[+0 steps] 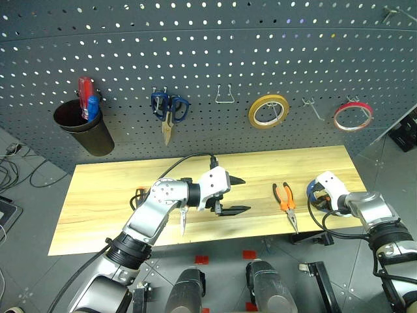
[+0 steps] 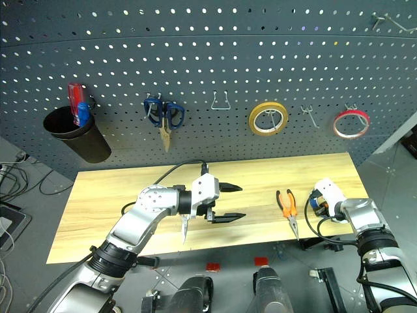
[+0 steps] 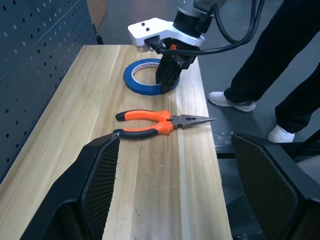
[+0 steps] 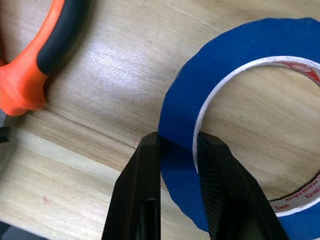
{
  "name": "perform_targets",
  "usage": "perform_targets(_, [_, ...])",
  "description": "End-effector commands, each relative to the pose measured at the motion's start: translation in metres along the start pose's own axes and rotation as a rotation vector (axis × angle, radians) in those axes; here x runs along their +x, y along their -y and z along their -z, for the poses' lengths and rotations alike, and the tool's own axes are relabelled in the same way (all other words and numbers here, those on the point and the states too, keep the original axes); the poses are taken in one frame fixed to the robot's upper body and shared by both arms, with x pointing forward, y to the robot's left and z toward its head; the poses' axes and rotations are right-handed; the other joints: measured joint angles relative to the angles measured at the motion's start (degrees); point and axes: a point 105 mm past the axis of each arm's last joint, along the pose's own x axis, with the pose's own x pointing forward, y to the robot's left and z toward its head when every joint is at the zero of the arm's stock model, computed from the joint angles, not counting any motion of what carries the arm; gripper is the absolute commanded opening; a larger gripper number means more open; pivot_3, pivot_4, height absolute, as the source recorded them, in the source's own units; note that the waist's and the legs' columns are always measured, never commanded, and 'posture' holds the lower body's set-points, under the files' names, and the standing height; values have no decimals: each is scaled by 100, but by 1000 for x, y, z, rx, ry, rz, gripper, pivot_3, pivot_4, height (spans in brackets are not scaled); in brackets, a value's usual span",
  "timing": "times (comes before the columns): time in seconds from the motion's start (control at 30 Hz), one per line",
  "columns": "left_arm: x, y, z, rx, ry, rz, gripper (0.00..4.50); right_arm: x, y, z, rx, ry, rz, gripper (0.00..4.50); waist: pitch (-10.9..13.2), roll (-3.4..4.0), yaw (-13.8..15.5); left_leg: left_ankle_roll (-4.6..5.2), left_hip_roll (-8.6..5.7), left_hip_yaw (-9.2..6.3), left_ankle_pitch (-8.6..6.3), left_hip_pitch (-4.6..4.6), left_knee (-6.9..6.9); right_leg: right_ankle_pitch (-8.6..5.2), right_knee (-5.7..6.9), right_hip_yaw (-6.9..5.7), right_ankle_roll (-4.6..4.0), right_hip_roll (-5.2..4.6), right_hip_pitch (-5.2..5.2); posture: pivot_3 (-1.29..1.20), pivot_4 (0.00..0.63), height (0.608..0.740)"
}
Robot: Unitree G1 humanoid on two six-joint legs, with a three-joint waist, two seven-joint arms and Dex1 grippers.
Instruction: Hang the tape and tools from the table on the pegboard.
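The blue tape lies flat near the right end of the table. My right gripper is shut on its wall, one finger inside the ring and one outside. The orange-and-black pliers lie just left of it, tips toward the front edge. My left gripper hovers open and empty over the table's middle, pointing right at the pliers. A thin pale metal tip and a bit of orange handle show from under the left arm. The pegboard rises behind the table.
On the pegboard hang blue-handled scissors, a yellow ring, a red-and-white ring and a black cup with red and blue handles. Bare hooks sit between them. A person's legs stand past the table's right end.
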Motion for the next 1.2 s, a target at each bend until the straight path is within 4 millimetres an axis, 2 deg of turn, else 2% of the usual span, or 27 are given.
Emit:
perform_targets(0.03, [-4, -6, -13, 16, 64, -37, 3727, -11, 10, 15, -1, 8, 88, 700, 0, 1, 11, 0, -4, -1, 0, -2, 0, 0, 0, 0, 0, -4, -1, -102, 254, 740])
perform_targets(0.07, [-6, -8, -14, 16, 70, -55, 3727, -20, 13, 9, -22, 53, 125, 700, 1, 4, 33, 0, -5, 1, 0, -3, 0, 0, 0, 2, 1, -5, -3, -105, 254, 740])
perform_targets(0.13, [-10, -22, -20, 31, 101, -147, 3727, -54, 17, -4, -110, 164, 248, 700, 6, 19, 84, -1, -9, -5, 1, -11, -3, 0, -2, -2, 1, -9, -9, -117, 256, 740])
perform_targets(0.2, [-11, -28, -28, 24, 150, -199, 3727, -83, 11, -13, -179, 241, 346, 699, 0, 55, 154, -22, -16, -8, 12, -53, -1, -2, 1, -1, 4, -15, -50, -129, 259, 740])
perform_targets(0.27, [-10, -28, -38, 19, 201, -216, 3727, -109, -8, -23, -194, 343, 420, 699, 1, 52, 119, -28, -19, 3, 17, -119, 7, -1, 14, 10, 6, -15, -118, -150, 263, 740])
perform_targets(0.37, [-8, -31, -50, 12, 258, -247, 3727, -137, -41, -46, -204, 514, 479, 699, 4, 45, 14, -27, -18, 12, 17, -115, 3, -1, 17, 24, 6, -14, -125, -167, 268, 740])
perform_targets(0.5, [-5, -35, -64, -1, 318, -260, 3727, -158, -65, -97, -216, 756, 480, 699, 10, 36, -75, -22, -31, 16, 20, -89, 4, 0, 62, 40, 7, -15, -122, -180, 271, 740])
perform_targets(0.63, [-7, -42, -73, 0, 337, -275, 3727, -163, -59, -143, -151, 917, 433, 699, 14, 29, -125, -11, -43, 12, 26, -64, 3, 4, 80, 42, 10, -19, -106, -175, 266, 740])
perform_targets(0.73, [-8, -46, -74, 0, 336, -287, 3727, -156, -45, -161, -87, 963, 390, 698, 15, 26, -127, -15, -43, 7, 30, -65, 2, 4, 76, 35, 10, -18, -104, -163, 262, 740])
perform_targets(0.8, [-9, -46, -75, 2, 333, -289, 3727, -150, -37, -168, -41, 976, 351, 698, 15, 27, -119, -32, -42, 3, 41, -72, 0, 3, 62, 27, 8, -17, -107, -153, 258, 740])
perform_targets(0.97, [-10, -49, -76, 11, 332, -299, 3727, -126, -33, -180, -4, 961, 226, 697, 15, 27, -146, -32, -46, 13, 41, -101, -2, 3, 56, 33, 8, -29, -134, -143, 252, 740])
perform_targets(1.1, [-9, -51, -76, 17, 328, -306, 3727, -118, -31, -184, 13, 965, 192, 697, 15, 27, -145, -27, -44, 10, 46, -98, -1, 3, 68, 31, 8, -28, -135, -135, 248, 740])
perform_targets(1.13, [-10, -51, -75, 16, 326, -309, 3727, -118, -32, -183, 7, 965, 184, 1428, 15, 27, -144, -25, -44, 10, 48, -98, -1, 3, 73, 31, 8, -28, -135, -135, 248, 740])
perform_targets(1.2, [-11, -51, -73, 14, 320, -313, 3727, -117, -35, -180, -1, 961, 180, 2018, 15, 27, -144, -25, -44, 9, 51, -96, -1, 3, 79, 31, 8, -28, -135, -138, 244, 740])
